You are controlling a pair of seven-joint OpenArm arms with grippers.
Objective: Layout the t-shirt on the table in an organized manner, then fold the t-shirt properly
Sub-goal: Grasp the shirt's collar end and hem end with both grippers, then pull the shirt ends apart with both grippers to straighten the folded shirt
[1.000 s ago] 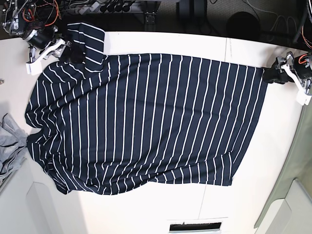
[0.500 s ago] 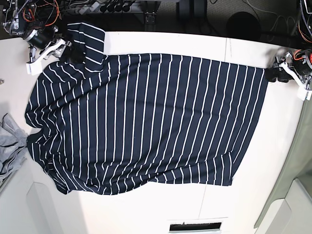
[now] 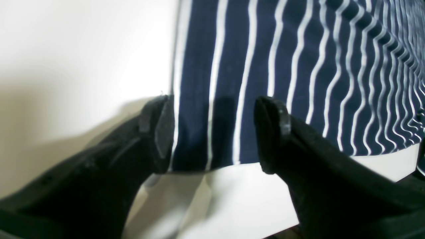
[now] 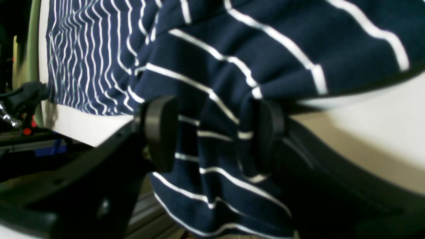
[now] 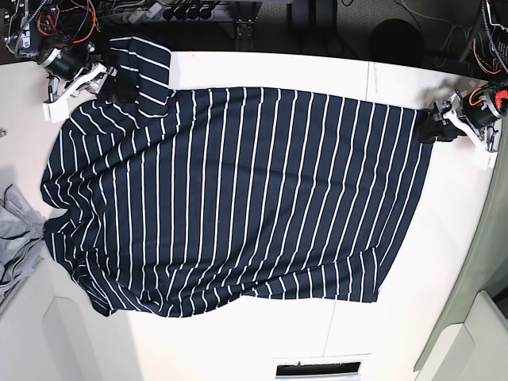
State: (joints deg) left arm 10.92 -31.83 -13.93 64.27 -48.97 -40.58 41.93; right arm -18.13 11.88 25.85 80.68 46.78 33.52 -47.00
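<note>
The dark navy t-shirt (image 5: 238, 198) with thin white stripes lies spread over the white table (image 5: 317, 67). One sleeve (image 5: 143, 59) reaches the table's back edge. My left gripper (image 5: 429, 127) is at the shirt's right hem corner. In the left wrist view my left gripper (image 3: 214, 132) is open, and its fingers straddle the flat corner of the t-shirt (image 3: 298, 49). My right gripper (image 5: 111, 83) is at the sleeve at the back left. In the right wrist view my right gripper (image 4: 212, 132) has its jaws apart, with bunched t-shirt fabric (image 4: 232, 49) between them.
A plain light grey garment (image 5: 16, 230) lies at the left edge. Cables and electronics (image 5: 159, 12) run behind the table's back edge. A thin dark seam line (image 5: 369, 75) crosses the table. A grey-green surface (image 5: 484, 262) borders the right side.
My left gripper has moved down and to the left onto the shirt's right hem corner. My right arm and the shirt's body have not visibly moved.
</note>
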